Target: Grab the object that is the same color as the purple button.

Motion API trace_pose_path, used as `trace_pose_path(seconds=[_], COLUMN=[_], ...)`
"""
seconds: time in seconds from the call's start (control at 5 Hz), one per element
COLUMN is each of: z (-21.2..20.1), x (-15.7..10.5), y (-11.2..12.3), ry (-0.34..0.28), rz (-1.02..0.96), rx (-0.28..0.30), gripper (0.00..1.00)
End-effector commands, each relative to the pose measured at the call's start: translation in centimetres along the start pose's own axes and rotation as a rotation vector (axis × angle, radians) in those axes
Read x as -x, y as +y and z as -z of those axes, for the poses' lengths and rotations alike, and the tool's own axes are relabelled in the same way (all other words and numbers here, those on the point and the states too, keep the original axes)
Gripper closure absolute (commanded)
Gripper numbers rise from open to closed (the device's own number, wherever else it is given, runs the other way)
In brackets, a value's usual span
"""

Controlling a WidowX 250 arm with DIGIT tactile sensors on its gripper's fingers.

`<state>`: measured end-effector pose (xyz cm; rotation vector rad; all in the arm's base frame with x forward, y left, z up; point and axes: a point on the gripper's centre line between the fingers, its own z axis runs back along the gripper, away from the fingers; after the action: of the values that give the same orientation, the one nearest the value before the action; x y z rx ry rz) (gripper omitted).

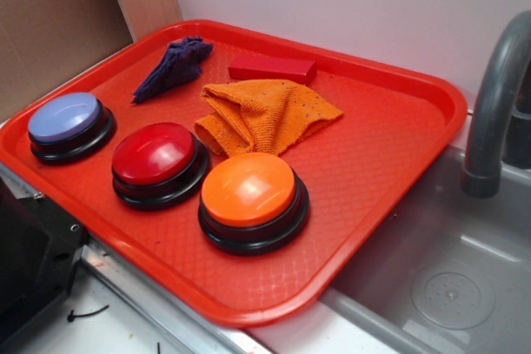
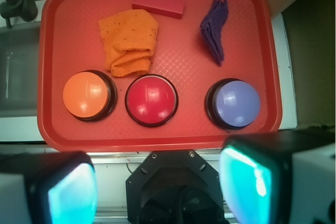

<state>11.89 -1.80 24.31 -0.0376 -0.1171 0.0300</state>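
A small dark purple knitted rag (image 1: 174,66) lies crumpled at the far left of the red tray (image 1: 390,122); in the wrist view it (image 2: 215,22) sits at the upper right. The purple button (image 1: 66,122) with its lavender-blue top stands at the tray's left front, and in the wrist view (image 2: 234,103) at lower right. My gripper (image 2: 160,187) is high above the tray's near edge, open and empty, with the teal pads (image 2: 73,195) wide apart. The gripper is not visible in the exterior view.
A red-topped button (image 1: 158,159) and an orange-topped button (image 1: 251,196) stand beside the purple one. A larger orange cloth (image 1: 261,113) and a red rectangular block (image 1: 272,68) lie behind them. A sink (image 1: 448,271) with a grey faucet (image 1: 494,105) is to the right.
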Motion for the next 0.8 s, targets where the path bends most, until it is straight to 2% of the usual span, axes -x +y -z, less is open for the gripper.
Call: trace_pose_path(seconds=[0.0,0.2,0.6], z=[0.0,1.1,7.1], x=[0.0,-1.2,-3.8], y=[0.0,-0.2,1.4], ry=[0.000,-0.055,-0.126], rz=[0.000,-0.070,-0.310], rx=[0.000,-0.015,-0.110], gripper=[0.00,0.00,0.00])
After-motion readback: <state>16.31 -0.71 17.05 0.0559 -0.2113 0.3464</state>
